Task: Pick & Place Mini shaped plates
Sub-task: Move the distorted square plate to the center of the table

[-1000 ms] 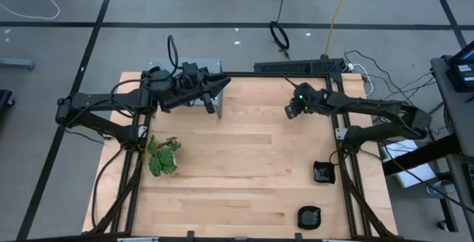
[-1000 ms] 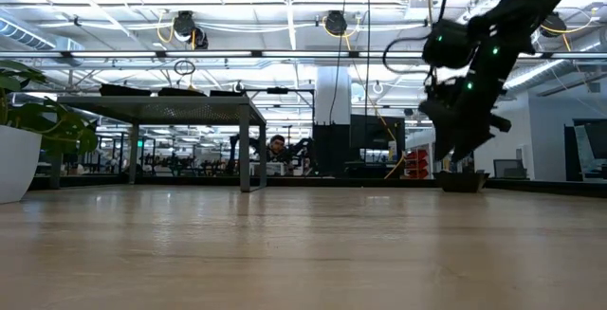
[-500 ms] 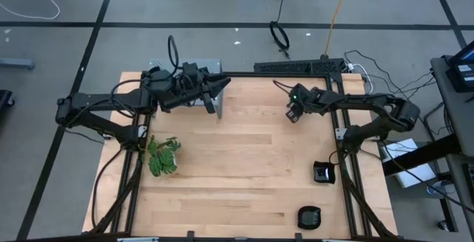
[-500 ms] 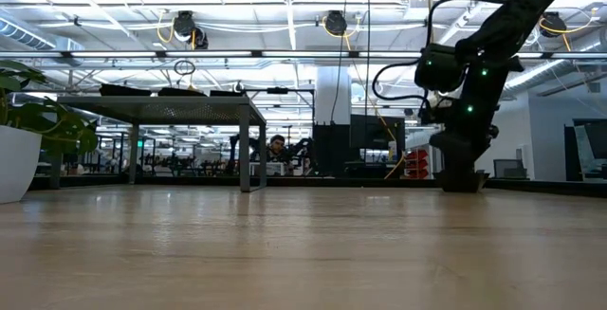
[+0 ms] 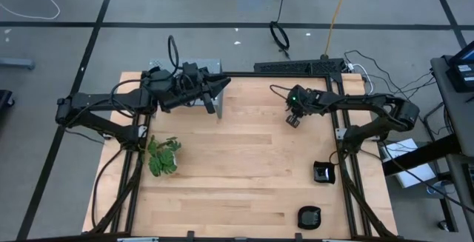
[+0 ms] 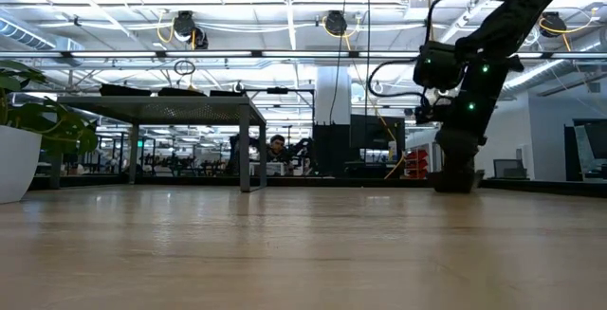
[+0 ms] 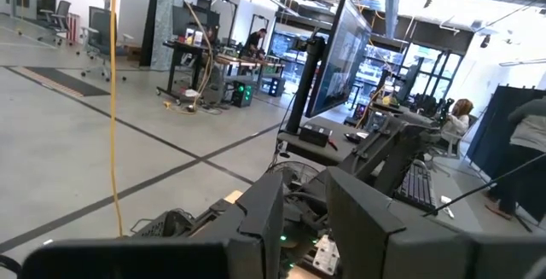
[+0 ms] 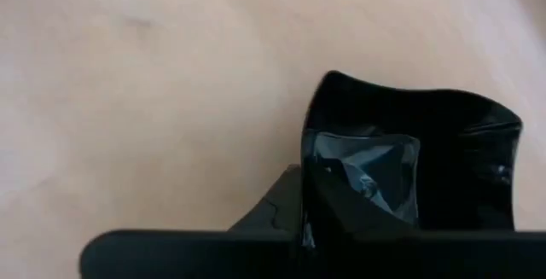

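Right end effector [image 5: 293, 121]: we are clamping a black plate [image 8: 426, 151] between closed fingers, low on the tabletop [image 5: 244, 160].
Left end effector [image 5: 213, 103]: we are part open and empty, high above the table.

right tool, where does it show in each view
High view: right tool, upper right of the table, low over the wood.
Low view: right side, at the tabletop.
Left wrist view: not clearly in it.
Right wrist view: bottom centre, shut on a black plate.
Shared landmark: the table.
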{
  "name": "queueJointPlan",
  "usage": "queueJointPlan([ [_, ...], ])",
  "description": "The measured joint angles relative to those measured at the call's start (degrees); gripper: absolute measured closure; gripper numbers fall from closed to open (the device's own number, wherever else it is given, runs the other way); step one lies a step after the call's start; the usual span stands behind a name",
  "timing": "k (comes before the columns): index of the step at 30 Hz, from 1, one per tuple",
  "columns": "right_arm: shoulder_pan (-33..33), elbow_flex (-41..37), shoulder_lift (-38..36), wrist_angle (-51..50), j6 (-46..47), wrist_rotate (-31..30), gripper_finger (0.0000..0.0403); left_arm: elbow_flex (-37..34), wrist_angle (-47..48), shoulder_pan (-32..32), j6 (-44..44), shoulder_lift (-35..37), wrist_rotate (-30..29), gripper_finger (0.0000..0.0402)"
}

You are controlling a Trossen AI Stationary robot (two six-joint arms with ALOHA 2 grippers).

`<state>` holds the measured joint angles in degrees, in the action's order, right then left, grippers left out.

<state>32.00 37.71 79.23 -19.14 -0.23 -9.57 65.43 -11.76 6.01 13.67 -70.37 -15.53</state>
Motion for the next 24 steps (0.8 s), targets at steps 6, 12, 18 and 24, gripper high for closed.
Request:
queueJointPlan([
  [6, -9.04, -0.07, -2.06, 7.13, -5.04, 7.37, 0.0402, 0.0, -0.01, 0.0, -1.56, 0.0, -0.03, 0.0309],
  [12, -19.68, 0.37, -1.01, 23.26, -3.66, 13.51, 0.0403, 0.0, -0.03, 0.01, -3.2, 0.0, -0.11, 0.0309],
  [18, -28.14, 7.43, 6.52, 28.08, -2.25, 18.89, 0.0403, 0.0, -0.13, 0.0, -2.51, 0.0, -0.42, 0.0309],
  [24, -33.55, 16.45, 15.74, 27.25, -1.73, 18.92, 0.0403, 0.0, -0.31, 0.0, 1.09, 0.0, -1.16, 0.0309],
])
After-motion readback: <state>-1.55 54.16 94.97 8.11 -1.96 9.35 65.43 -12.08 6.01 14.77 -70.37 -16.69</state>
